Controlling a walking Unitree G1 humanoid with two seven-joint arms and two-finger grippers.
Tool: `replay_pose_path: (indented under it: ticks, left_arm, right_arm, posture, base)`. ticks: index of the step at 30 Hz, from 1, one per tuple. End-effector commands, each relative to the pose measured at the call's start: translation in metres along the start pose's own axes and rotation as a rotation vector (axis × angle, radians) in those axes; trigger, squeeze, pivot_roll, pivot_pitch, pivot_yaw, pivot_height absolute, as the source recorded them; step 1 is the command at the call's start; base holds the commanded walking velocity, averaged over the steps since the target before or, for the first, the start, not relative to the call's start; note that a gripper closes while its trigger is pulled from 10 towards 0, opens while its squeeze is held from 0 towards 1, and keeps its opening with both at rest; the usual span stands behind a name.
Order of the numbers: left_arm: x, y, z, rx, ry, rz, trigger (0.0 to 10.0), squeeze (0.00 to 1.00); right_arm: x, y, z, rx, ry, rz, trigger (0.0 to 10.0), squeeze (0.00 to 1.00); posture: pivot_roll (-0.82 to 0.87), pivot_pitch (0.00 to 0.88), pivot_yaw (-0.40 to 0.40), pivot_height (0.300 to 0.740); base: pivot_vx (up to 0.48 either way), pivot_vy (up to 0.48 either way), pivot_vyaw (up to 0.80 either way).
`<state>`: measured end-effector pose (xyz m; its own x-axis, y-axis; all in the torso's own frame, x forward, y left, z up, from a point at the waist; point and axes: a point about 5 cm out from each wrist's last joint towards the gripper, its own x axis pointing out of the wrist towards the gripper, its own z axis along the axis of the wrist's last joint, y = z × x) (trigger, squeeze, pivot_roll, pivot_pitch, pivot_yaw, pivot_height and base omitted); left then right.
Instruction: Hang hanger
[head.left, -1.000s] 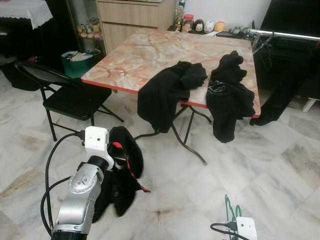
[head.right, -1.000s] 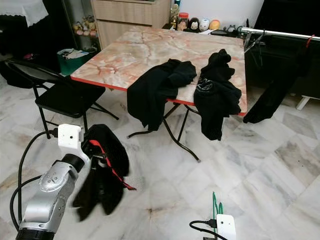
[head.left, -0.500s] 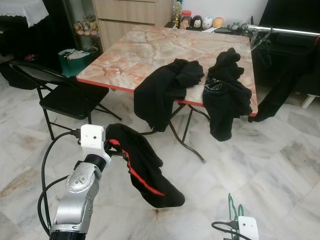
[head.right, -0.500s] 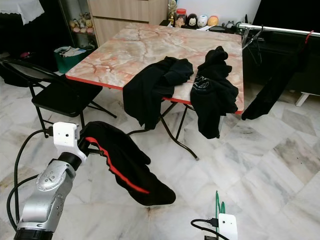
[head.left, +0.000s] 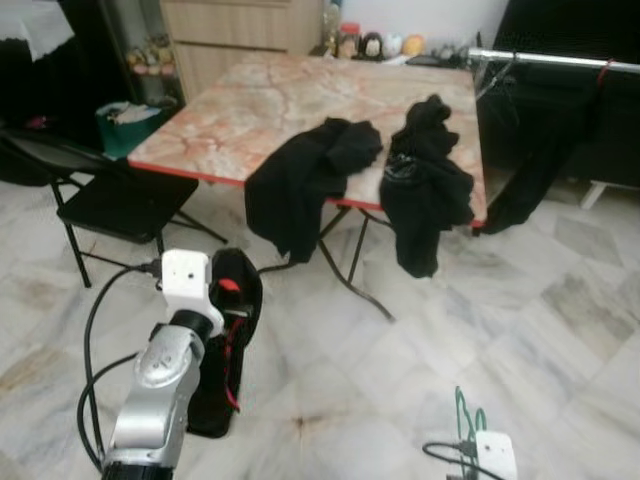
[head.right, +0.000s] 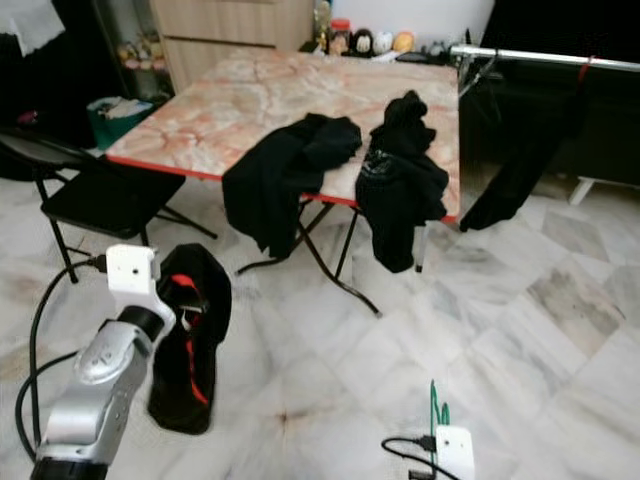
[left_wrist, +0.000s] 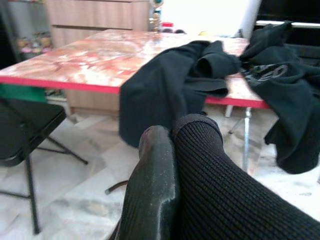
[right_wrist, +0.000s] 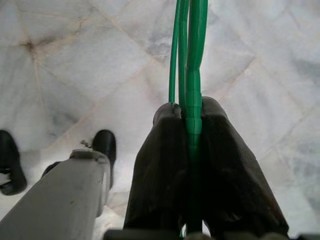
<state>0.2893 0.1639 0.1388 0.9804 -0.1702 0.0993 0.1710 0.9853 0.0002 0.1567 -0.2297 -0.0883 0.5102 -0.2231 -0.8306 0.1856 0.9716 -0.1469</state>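
The right gripper (right_wrist: 192, 150) clamped its fingers (right_wrist: 162, 165) on a green hanger (right_wrist: 192, 60) above the marble floor (head.left: 520, 330); the left gripper (left_wrist: 172, 165) gripped a black garment (head.left: 225, 340) hanging down.

L pincer (left_wrist: 172, 165) grips black garment (left_wrist: 225, 195).

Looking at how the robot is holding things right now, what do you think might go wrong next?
1. The black garment hangs from the left gripper clear of the floor; it may swing or snag.
2. The green hanger is thin between the right gripper fingers and might twist or slip.
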Motion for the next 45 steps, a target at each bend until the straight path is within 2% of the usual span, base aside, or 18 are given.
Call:
replay_pose_path:
  ticks: [1,10,16,25,39,45]
  left_arm:
    - [-0.0014,0.0016,0.0081,0.024,-0.033,0.001,10.0,0.0]
    - [-0.0014,0.0056,0.0083,0.012,-0.038,0.025,10.0,0.0]
    - [-0.001,0.0076,0.0096,0.015,-0.044,0.032,10.0,0.0]
    - [0.0,0.0064,0.0109,0.009,-0.05,0.028,10.0,0.0]
    - [-0.0003,0.0083,0.0127,0.008,-0.057,0.035,10.0,0.0]
    - [-0.0002,0.0087,0.0139,0.009,-0.06,0.035,10.0,0.0]
  right_arm:
    - [0.0005,0.005,0.0031,-0.002,-0.006,0.016,10.0,0.0]
    - [0.0005,0.0045,0.0026,-0.011,-0.004,0.017,10.0,0.0]
    - [0.0004,0.0047,0.0021,-0.007,-0.002,0.017,10.0,0.0]
    - [0.0004,0.0046,0.0013,-0.002,0.004,0.015,10.0,0.0]
    - [0.0006,0.0042,0.0023,-0.01,0.006,0.011,10.0,0.0]
    - [0.0007,0.0043,0.0022,-0.013,0.009,0.012,10.0,0.0]
  posture:
    - [0.17,0.0,-0.026,0.732]
    - [0.17,0.0,-0.025,0.732]
    - [0.17,0.0,-0.023,0.732]
    - [0.17,0.0,-0.023,0.732]
    - [0.17,0.0,-0.025,0.732]
    - [0.17,0.0,-0.025,0.732]
  base:
    - [0.0,0.0,0.0]
    - [0.0,0.0,0.0]
    - [0.319,0.0,0.0]
    - [0.334,0.0,-0.62]
    - [0.334,0.0,0.0]
    - [0.334,0.0,-0.66]
